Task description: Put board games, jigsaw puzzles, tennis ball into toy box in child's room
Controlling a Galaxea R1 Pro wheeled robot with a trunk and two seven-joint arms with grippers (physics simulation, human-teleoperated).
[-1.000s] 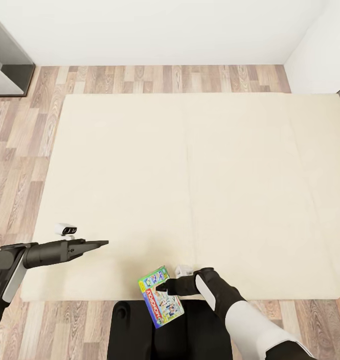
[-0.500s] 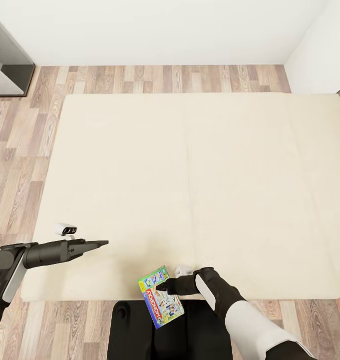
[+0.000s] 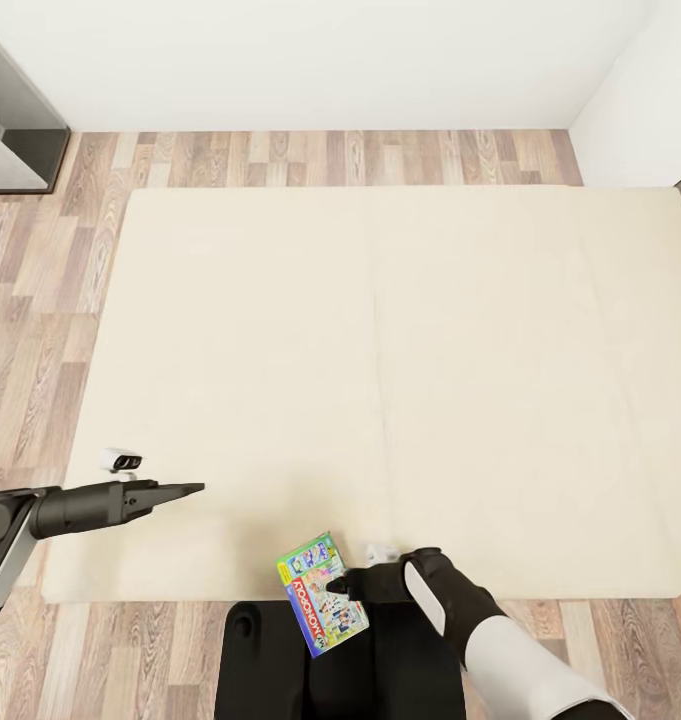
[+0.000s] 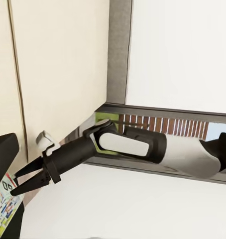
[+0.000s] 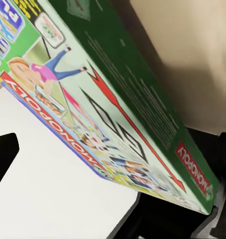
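Right end effector (image 3: pixel 332 582) is open at the Monopoly board game (image 3: pixel 321 592) at the bed's (image 3: pixel 380 380) near edge. Left end effector (image 3: pixel 185 489) hangs open, empty. Delivery to the toy box is not yet done.

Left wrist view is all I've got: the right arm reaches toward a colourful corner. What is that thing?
Observer: The green-white Monopoly board game; the right wrist view shows its red banner close up.
Operator: Where does it lie?
Observer: In the head view, at the near edge of the bed, partly overhanging it.
Operator: Is the right gripper clamped on it?
Observer: The right gripper is over the box; it is open.
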